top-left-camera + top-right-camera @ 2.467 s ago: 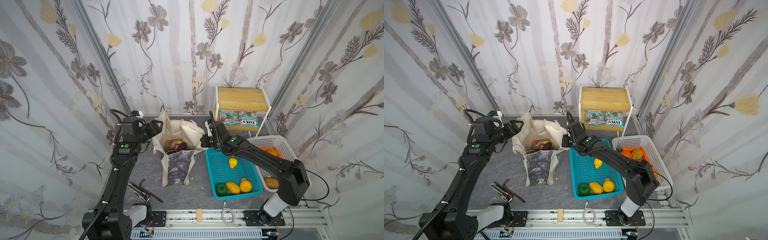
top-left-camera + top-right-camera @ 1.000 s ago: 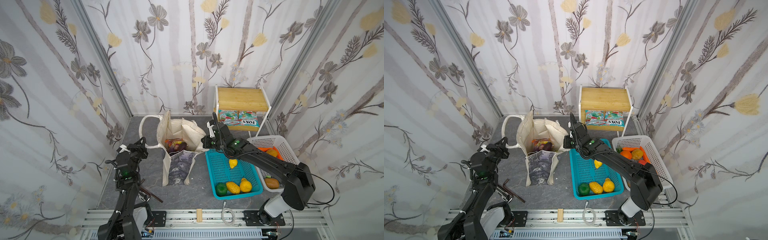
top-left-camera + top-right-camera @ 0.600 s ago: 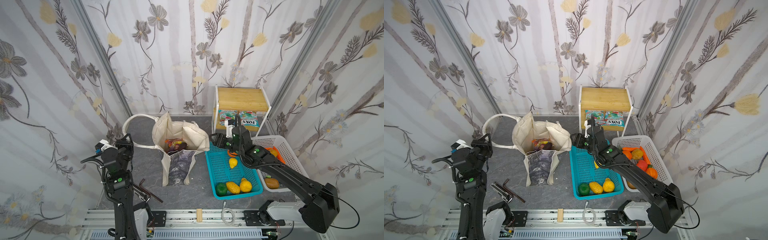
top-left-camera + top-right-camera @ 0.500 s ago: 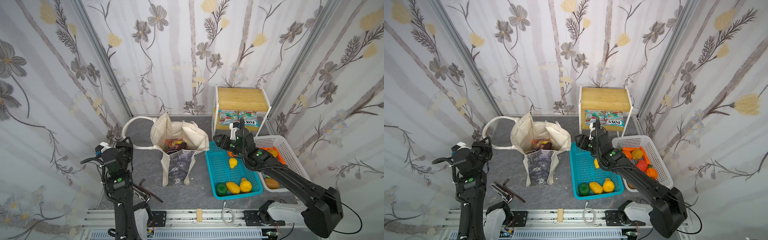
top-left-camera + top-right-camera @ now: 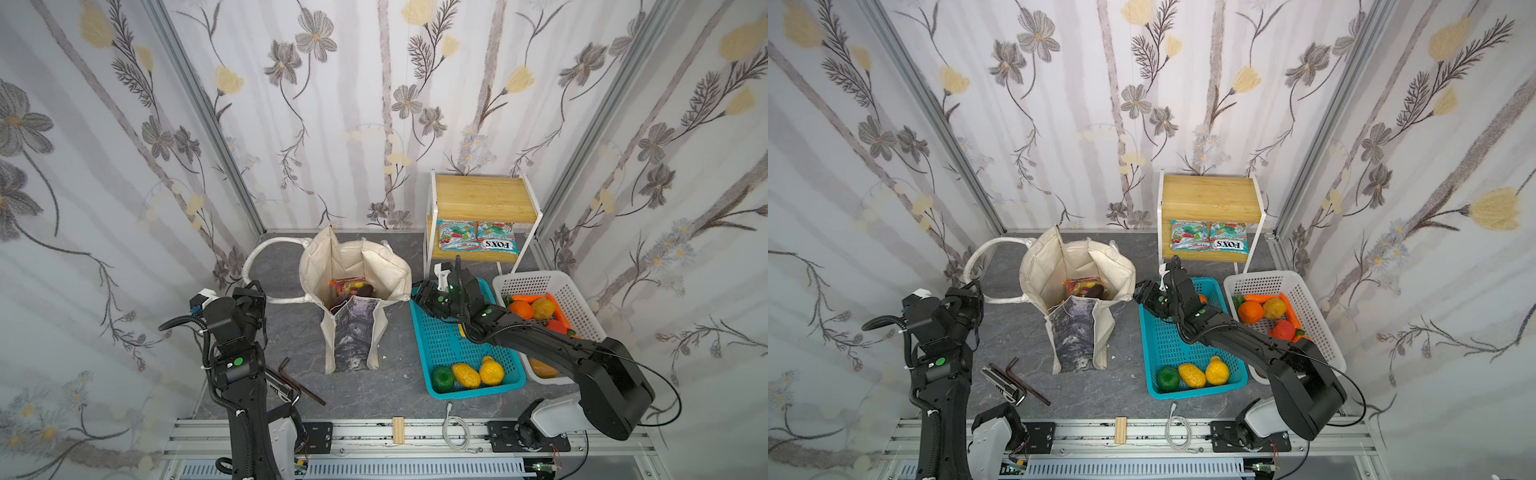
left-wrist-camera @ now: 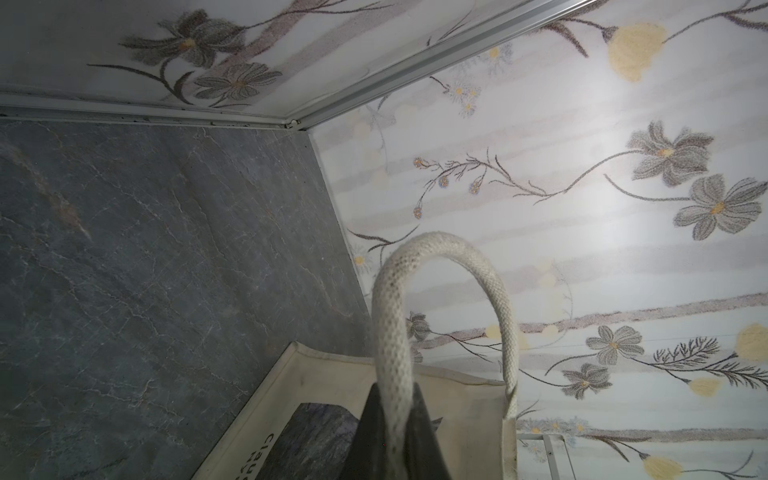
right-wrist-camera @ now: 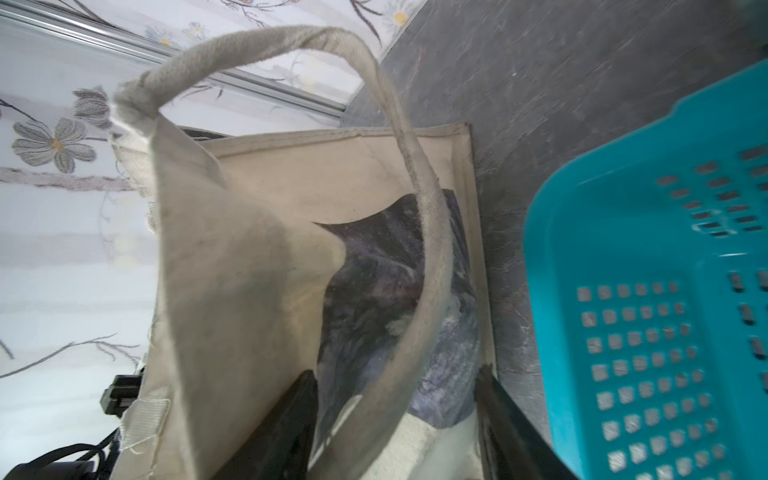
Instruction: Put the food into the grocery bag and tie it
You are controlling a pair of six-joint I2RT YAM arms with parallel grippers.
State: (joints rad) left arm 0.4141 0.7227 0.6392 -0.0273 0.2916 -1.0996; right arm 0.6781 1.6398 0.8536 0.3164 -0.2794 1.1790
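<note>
In the left wrist view the fingers [image 6: 424, 432] of the left gripper [image 6: 392, 399] are seen pressed together on one cloth handle [image 6: 436, 241] of the grocery bag [image 6: 332, 378], so that loop is held. In the right wrist view the right gripper [image 7: 395, 374] is shown with its fingers apart. The second handle [image 7: 432, 232] runs between them but is not pinched.

In a top view the grocery bag [image 5: 353, 266] is seen standing open near the middle of the table [image 5: 291, 345], closer to its back edge. An orange snack packet [image 5: 344, 284] and a dark eggplant [image 5: 365, 291] are visible inside, so packing is judged partly done. Yellow fruits [image 5: 492, 371] and a green fruit [image 5: 442, 376] lie in the teal basket [image 5: 440, 332] toward the front right corner. More produce is heaped in the white basket [image 5: 536, 280] at the right edge. Whether all of it is meant for the bag cannot be told.

No crossing or knot of the handles is seen. The tying is judged barely begun, with only one loop secured.
</note>
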